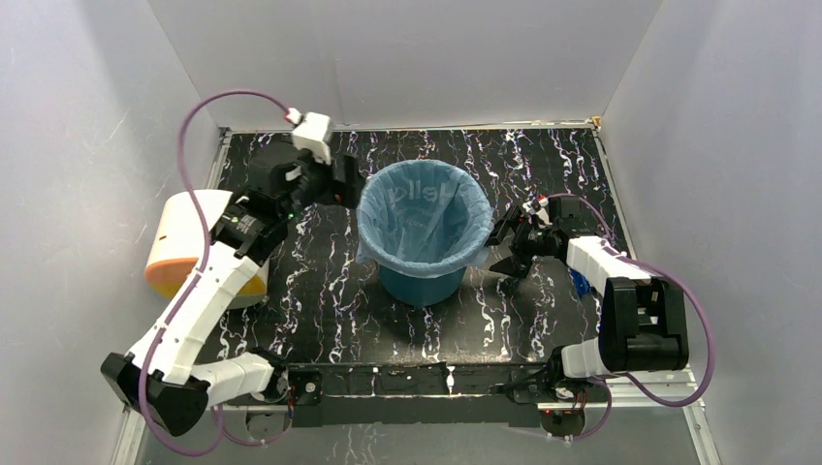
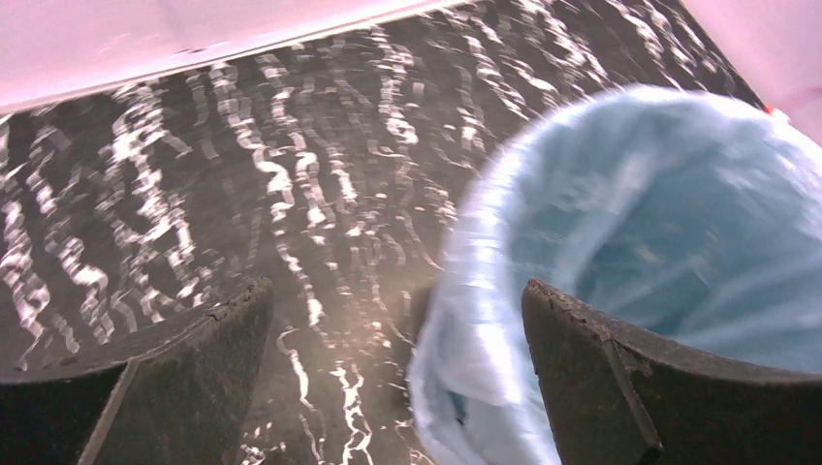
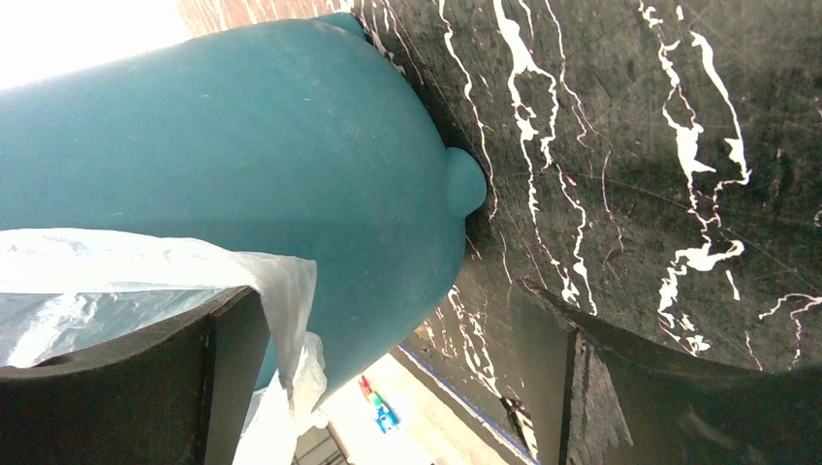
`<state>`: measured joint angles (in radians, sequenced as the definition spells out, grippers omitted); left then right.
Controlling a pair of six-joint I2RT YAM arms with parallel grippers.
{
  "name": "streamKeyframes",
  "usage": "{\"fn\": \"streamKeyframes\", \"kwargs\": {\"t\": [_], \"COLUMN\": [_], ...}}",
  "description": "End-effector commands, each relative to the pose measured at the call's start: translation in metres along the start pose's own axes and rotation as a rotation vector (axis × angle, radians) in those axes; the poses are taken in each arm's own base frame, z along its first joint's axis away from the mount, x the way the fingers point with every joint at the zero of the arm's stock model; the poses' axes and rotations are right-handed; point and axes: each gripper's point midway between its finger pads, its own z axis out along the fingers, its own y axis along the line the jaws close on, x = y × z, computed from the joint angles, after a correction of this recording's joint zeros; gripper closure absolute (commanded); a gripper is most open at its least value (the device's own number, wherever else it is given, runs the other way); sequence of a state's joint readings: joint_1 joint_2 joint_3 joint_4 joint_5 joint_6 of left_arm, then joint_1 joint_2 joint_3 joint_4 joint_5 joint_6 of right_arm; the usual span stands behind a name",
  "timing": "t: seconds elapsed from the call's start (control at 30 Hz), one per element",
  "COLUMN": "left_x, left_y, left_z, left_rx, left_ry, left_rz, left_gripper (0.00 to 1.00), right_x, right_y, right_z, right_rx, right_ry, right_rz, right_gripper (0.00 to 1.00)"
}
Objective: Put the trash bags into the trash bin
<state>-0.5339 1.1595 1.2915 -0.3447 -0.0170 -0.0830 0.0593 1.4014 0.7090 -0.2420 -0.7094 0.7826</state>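
Top external, blue trash bag (image 1: 426, 221) lining teal trash bin (image 1: 422, 286), left claw (image 1: 346, 184) and right claw (image 1: 503, 247) spread beside it

The left arm (image 1: 199, 295) wears glossy white shells over its links, with black housings at the joints; a left lavender cable (image 1: 233, 93) runs alongside it, tipped by a red connector (image 1: 289, 114) at the white camera block (image 1: 313, 134) on the wrist; the right arm (image 1: 599, 260) has the same white shells, a large boxy black joint housing (image 1: 645, 325) and a right lavender cable (image 1: 709, 334); the left gripper (image 2: 395, 291) carries matte black fingers (image 2: 174, 363), broad curved plates with chipped, scuffed edges; the right gripper (image 3: 388, 295) has matching black fingers (image 3: 630, 387), flat-faced and faintly dusty.
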Motion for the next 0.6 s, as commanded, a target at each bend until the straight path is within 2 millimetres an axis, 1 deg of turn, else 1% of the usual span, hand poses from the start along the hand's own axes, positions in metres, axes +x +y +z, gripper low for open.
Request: {"fn": "streamKeyframes", "kwargs": {"t": [0.0,0.07,0.13,0.2,0.3,0.37,0.43,0.5,0.57], "left_x": [-0.015,-0.007,0.007,0.026,0.056,0.074,0.093,0.114,0.133], "left_y": [0.040,0.059,0.074,0.082,0.088,0.089,0.086,0.081,0.072], "left_z": [-0.015,-0.018,-0.016,-0.010,-0.005,-0.003,0.002,0.008,0.014], "left_rx": [-0.108,-0.179,-0.229,-0.252,-0.287,-0.300,-0.300,-0.282,-0.238], "left_ry": [-0.101,-0.108,-0.087,-0.046,0.008,0.034,0.064,0.106,0.157], "left_rz": [-0.180,-0.254,-0.321,-0.387,-0.458,-0.497,-0.540,-0.575,-0.603], "left_gripper": [0.04,0.04,0.04,0.04,0.04,0.04,0.04,0.04,0.04], "right_x": [-0.011,-0.010,-0.010,-0.009,-0.010,-0.013,-0.020,-0.029,-0.036], "right_y": [0.020,0.021,0.021,0.021,0.025,0.028,0.027,0.029,0.037], "right_z": [-0.008,-0.009,-0.009,-0.009,-0.012,-0.015,-0.022,-0.032,-0.045], "right_rx": [-0.027,-0.028,-0.029,-0.029,-0.035,-0.028,0.015,0.058,0.084], "right_ry": [-0.041,-0.038,-0.037,-0.036,-0.042,-0.066,-0.130,-0.205,-0.271], "right_rz": [-0.054,-0.052,-0.053,-0.052,-0.060,-0.074,-0.087,-0.103,-0.124], "right_gripper": [0.01,0.01,0.01,0.01,0.01,0.01,0.01,0.01,0.01]}}
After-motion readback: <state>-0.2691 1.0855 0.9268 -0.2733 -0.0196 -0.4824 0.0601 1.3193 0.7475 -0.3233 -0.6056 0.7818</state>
